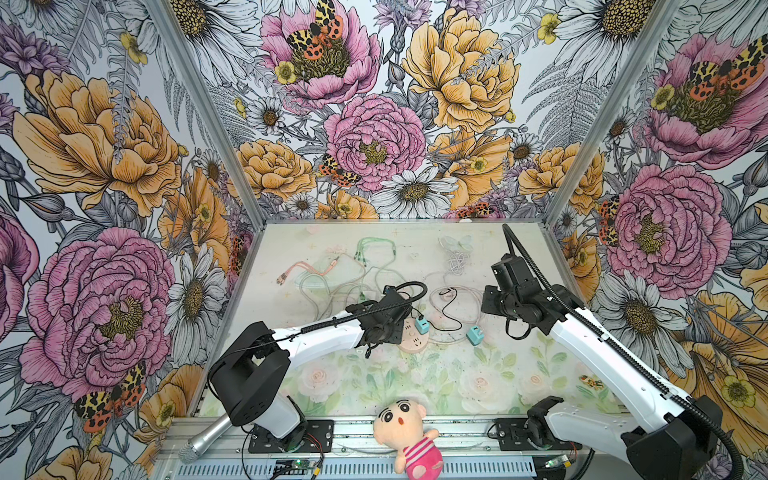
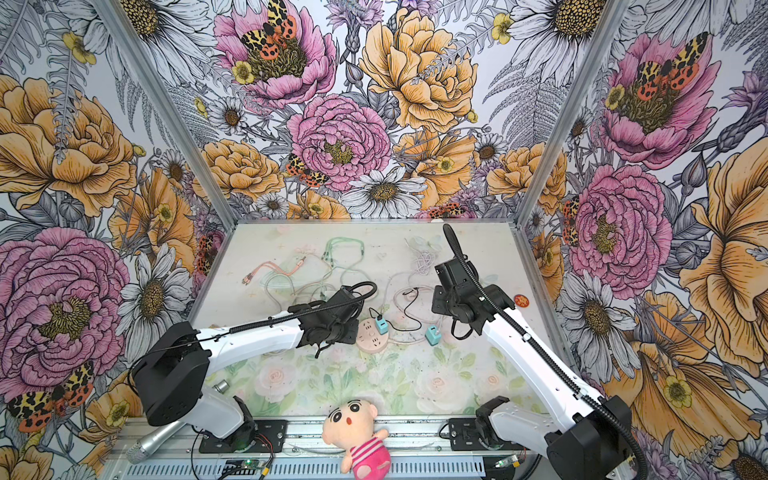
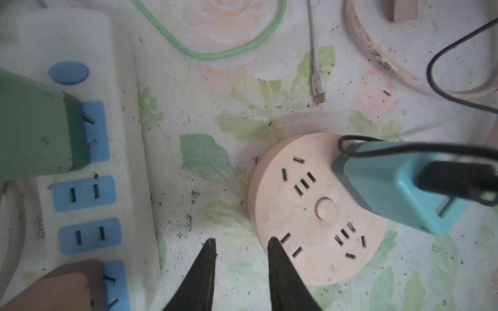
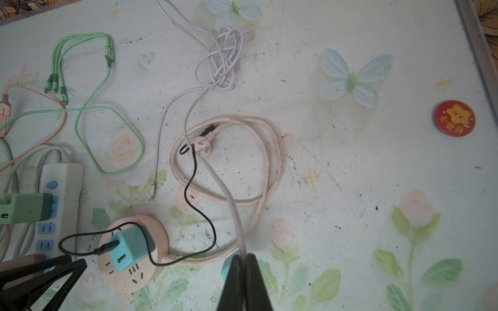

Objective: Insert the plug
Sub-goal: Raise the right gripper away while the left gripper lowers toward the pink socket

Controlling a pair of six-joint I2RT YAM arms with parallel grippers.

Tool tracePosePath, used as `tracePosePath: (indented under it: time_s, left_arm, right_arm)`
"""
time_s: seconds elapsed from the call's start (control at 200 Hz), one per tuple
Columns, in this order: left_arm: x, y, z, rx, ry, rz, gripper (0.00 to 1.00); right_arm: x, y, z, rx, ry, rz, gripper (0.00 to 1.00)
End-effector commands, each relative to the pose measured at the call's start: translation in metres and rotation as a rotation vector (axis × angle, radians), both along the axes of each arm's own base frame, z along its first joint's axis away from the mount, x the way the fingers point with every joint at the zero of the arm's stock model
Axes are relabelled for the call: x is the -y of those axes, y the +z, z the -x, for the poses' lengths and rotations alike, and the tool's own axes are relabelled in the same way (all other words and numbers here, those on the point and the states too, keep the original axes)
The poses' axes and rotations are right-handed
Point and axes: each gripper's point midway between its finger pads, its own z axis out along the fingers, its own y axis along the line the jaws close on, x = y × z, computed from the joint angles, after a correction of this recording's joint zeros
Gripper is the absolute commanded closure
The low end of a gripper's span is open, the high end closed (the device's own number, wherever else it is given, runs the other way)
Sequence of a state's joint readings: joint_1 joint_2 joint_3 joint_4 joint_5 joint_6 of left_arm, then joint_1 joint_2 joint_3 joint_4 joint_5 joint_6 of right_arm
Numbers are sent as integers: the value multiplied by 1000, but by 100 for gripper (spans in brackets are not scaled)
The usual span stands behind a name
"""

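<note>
My right gripper (image 4: 244,259) is shut on a pale lilac cable (image 4: 213,172) that runs back to a knotted bundle (image 4: 223,59). The cable's plug end is hidden by the fingers. A loose teal charger (image 1: 473,335) lies just under those fingers (image 4: 253,280). The round pink socket hub (image 3: 310,215) carries another teal charger (image 3: 398,185) with a black cable plugged into it. My left gripper (image 3: 242,240) is open and empty, low over the table, with one fingertip (image 3: 275,243) at the hub's rim.
A white power strip (image 3: 80,161) with blue sockets lies beside the left gripper, with a green adapter (image 3: 35,129) and a brown one (image 3: 54,288) plugged in. A white cable end (image 3: 319,91), green cables (image 4: 107,113), a coiled pink cord (image 4: 269,161) and a red badge (image 4: 455,118) lie around.
</note>
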State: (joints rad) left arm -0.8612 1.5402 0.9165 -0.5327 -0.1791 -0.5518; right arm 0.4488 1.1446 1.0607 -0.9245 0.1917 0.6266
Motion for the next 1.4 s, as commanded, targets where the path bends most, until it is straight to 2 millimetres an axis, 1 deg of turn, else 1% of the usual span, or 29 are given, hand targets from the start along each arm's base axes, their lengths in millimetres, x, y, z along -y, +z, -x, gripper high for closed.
tracePosePath:
  time_s: [0.0,0.1,0.245,0.355,0.535,0.636,0.771,0.851,0.856,0.866,0.931,1.051,1.136,1.201,1.236,1.246,1.261,1.396]
  left_arm:
    - [0,-10,16,-43,-28,-11,67]
    - [1,-26,28,-83,-56,-36,70]
    - [13,-42,40,-107,-109,-73,71]
    - [30,-47,45,-117,-136,-46,72]
    - [63,-50,50,-126,-182,-4,72]
    - [79,-47,46,-122,-189,33,72]
    - [95,-39,35,-98,-198,58,72]
    - [106,-29,25,-77,-200,90,72]
    - [105,-35,26,-88,-200,78,72]
    - [105,-39,25,-93,-199,73,72]
    - [111,-41,18,-97,-196,84,71]
    - [120,-34,7,-94,-195,113,70]
    - [124,-21,6,-83,-223,140,68]
    - [123,-9,9,-77,-249,148,66]
    - [121,-10,12,-86,-260,134,65]
    - [122,2,12,-71,-267,152,64]
    - [122,7,13,-66,-274,158,64]
    - [120,25,28,-75,-343,173,59]
  right_arm:
    - [5,17,2,37,6,23,100]
    - [6,13,6,26,5,25,100]
    - [9,8,9,21,-2,37,100]
    - [13,3,10,12,-5,60,100]
    - [19,-10,9,-16,-17,99,100]
    - [23,-16,8,-25,-21,111,100]
    - [24,-22,6,-27,-21,88,100]
    - [26,-26,3,-29,-28,72,100]
    - [26,-27,4,-32,-29,72,100]
    - [26,-27,3,-32,-29,68,100]
    - [25,-30,1,-31,-29,49,100]
    - [21,-36,-6,-31,-29,11,100]
    - [20,-41,-9,-40,-26,3,100]
    - [21,-47,-11,-46,-28,7,100]
    - [22,-51,-13,-52,-30,7,100]
    - [22,-53,-13,-54,-31,6,100]
    - [23,-55,-14,-58,-32,5,100]
    - [22,-74,-25,-92,-33,-28,100]
